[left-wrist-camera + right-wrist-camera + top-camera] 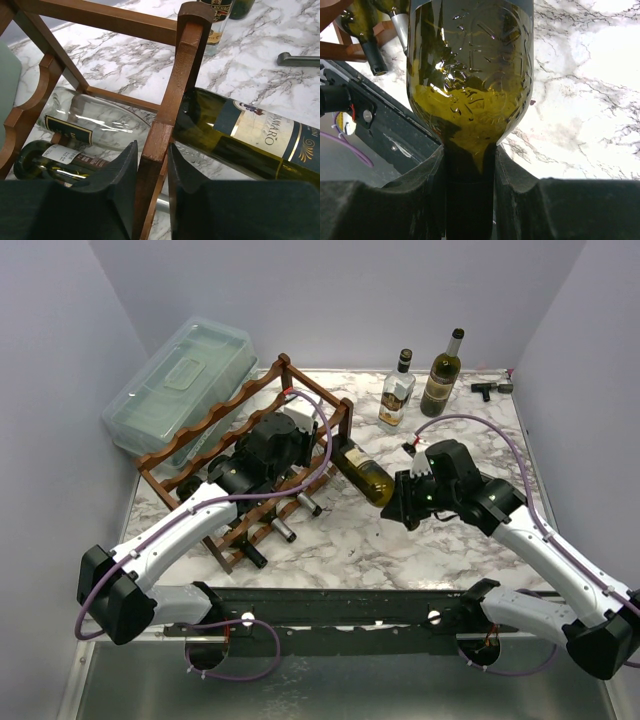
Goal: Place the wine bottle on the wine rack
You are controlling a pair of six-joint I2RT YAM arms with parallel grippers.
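Note:
The wine rack (215, 420) is reddish-brown wood with wavy rails and stands at the left of the marble table. My left gripper (318, 445) reaches in over it. In the left wrist view this gripper (152, 165) is shut on the rack's square corner post (185, 65). The green wine bottle (362, 472) lies tilted with its base against that post (250, 135). My right gripper (400, 502) is shut on the bottle's neck. The right wrist view shows this gripper (470, 170) clamping the dark neck below the bottle's shoulder (470, 70).
A clear lidded box (180, 385) sits behind the rack. Several bottles lie in the rack, necks out toward me (285, 530). Two upright bottles (397, 390) (441, 373) and a small black tool (490, 388) stand at the back right.

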